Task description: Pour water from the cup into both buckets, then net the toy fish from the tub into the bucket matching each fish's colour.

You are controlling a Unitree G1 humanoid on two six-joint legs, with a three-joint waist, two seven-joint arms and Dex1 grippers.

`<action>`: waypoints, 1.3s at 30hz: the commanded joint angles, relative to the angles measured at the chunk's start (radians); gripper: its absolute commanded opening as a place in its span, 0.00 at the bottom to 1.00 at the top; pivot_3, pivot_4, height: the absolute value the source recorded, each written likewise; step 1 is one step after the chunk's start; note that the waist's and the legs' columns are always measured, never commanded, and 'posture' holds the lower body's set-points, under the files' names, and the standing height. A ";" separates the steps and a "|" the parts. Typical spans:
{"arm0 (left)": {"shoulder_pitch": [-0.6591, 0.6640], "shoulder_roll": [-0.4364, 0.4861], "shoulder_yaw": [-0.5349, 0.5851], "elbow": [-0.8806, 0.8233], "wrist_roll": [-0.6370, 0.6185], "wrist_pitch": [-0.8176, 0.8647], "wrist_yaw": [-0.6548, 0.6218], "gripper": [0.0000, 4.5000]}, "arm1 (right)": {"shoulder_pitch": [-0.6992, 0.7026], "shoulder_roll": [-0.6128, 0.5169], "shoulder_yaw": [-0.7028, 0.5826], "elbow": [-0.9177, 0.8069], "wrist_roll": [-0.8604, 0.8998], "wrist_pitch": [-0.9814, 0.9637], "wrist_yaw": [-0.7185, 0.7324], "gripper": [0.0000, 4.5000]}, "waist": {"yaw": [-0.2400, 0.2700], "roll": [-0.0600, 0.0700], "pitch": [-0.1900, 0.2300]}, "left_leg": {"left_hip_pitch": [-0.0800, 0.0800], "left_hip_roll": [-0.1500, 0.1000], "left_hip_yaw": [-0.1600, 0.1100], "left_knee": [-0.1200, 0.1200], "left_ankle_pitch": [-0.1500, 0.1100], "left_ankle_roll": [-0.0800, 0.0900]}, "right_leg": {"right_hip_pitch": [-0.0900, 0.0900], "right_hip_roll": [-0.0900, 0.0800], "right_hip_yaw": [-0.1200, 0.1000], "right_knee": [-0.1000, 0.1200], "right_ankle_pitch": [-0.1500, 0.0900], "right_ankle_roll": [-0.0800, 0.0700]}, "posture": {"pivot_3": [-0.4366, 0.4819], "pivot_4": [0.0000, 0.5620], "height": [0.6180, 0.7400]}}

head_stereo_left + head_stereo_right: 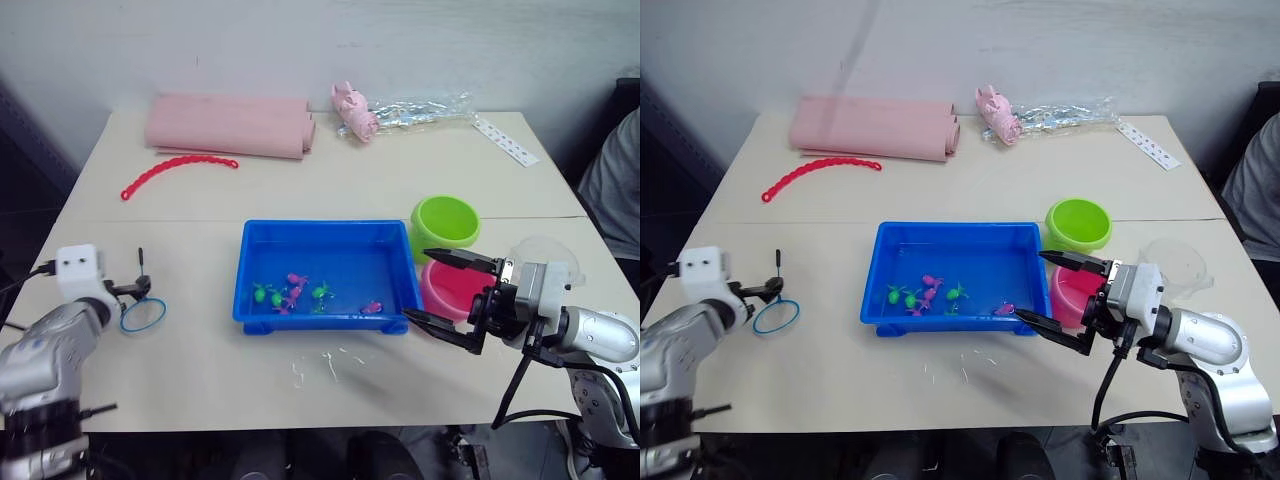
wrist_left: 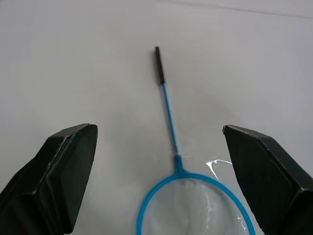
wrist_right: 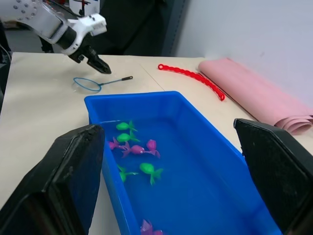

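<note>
A beige tabletop point(image 1: 200, 370) stands against a white wall. The blue tub point(image 1: 325, 272) holds green and pink fish point(image 1: 290, 293). The right tool point(image 1: 448, 302) gapes beside the pink bucket point(image 1: 452, 287); the left tool point(image 2: 156, 166) is spread over the net point(image 1: 141, 312). No writing is legible.

No readable text, labels, brands or numbers anywhere; white strip point(image 1: 505, 141) at table's far edge bears marks too small to read.

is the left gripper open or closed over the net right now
Open. The left gripper has its fingers spread wide on either side of the net, which lies on the table untouched.
</note>
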 commanded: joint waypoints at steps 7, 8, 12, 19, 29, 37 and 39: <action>-0.208 0.027 -0.157 0.442 0.109 -0.082 -0.152 1.00 | 0.012 0.004 -0.010 -0.039 -0.023 -0.028 -0.033 1.00 | 0.015 0.004 -0.003 | 0.001 0.000 0.000 0.000 0.003 0.000 | 0.000 -0.001 0.000 0.003 0.000 0.000 | 0.48 0.27 1.00; -0.222 0.021 -0.166 0.475 0.116 -0.096 -0.162 1.00 | 0.016 0.005 -0.010 -0.040 -0.025 -0.030 -0.035 1.00 | 0.017 0.006 -0.004 | 0.002 -0.001 0.000 0.000 0.004 0.000 | 0.000 -0.001 0.000 0.004 0.000 0.000 | 0.48 0.27 1.00; -0.247 0.004 -0.170 0.549 0.123 -0.069 -0.185 0.78 | 0.025 0.003 -0.012 -0.046 -0.028 -0.039 -0.040 1.00 | 0.015 0.010 -0.006 | 0.004 -0.001 -0.001 0.000 0.005 -0.001 | 0.000 -0.001 0.000 0.010 0.000 0.000 | 0.48 0.27 1.00; -0.199 -0.006 -0.156 0.527 0.136 -0.074 -0.199 0.17 | 0.052 -0.004 -0.032 -0.048 -0.031 -0.052 -0.058 1.00 | 0.014 0.022 -0.013 | 0.005 -0.001 0.000 0.000 0.004 0.000 | 0.000 -0.002 0.001 0.010 0.000 0.000 | 0.48 0.27 1.00; -0.081 0.133 0.033 0.335 -0.028 -0.449 -0.641 0.01 | 0.052 -0.044 -0.015 -0.125 0.008 0.038 -0.067 1.00 | -0.002 0.013 -0.007 | 0.002 0.000 -0.001 0.000 0.004 -0.001 | -0.002 -0.001 0.000 0.008 -0.001 -0.001 | 0.48 0.27 1.00; -0.229 0.318 -0.216 -0.012 -0.158 -0.551 -1.293 0.01 | -0.226 -0.178 0.046 -0.153 0.275 0.454 -0.124 1.00 | 0.005 0.004 -0.001 | -0.001 -0.001 -0.002 0.000 0.003 0.000 | 0.000 -0.004 0.000 -0.001 0.001 -0.003 | 0.48 0.27 1.00; -0.296 0.319 -0.322 -0.071 -0.136 -0.560 -1.387 0.01 | -0.313 -0.199 0.071 -0.136 0.329 0.557 -0.134 1.00 | 0.006 0.005 -0.001 | -0.001 -0.001 -0.002 -0.001 0.002 0.001 | 0.000 -0.005 0.000 -0.002 0.001 -0.003 | 0.48 0.27 1.00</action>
